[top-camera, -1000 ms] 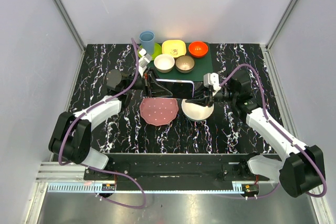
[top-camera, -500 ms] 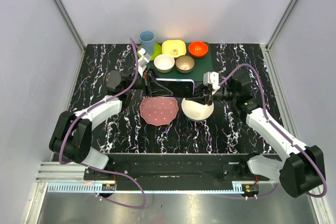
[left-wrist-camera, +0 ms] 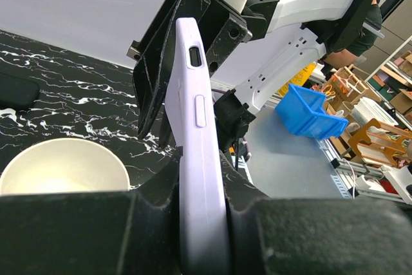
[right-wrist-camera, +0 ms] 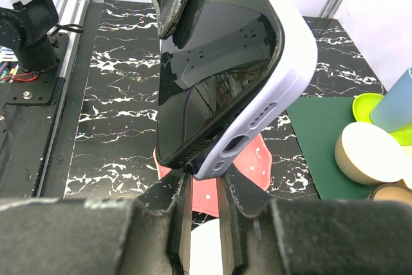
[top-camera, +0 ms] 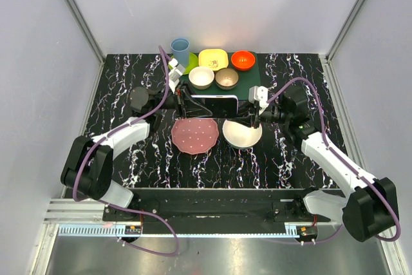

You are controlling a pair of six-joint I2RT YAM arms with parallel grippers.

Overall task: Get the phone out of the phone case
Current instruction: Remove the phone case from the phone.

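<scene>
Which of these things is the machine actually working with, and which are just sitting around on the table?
In the job:
phone
phone case
left end effector and right end effector, both clamped on the case

Lying about:
pink plate
white bowl
blue cup
yellow dish
red bowl
cream bowl
brown bowl
green mat
</scene>
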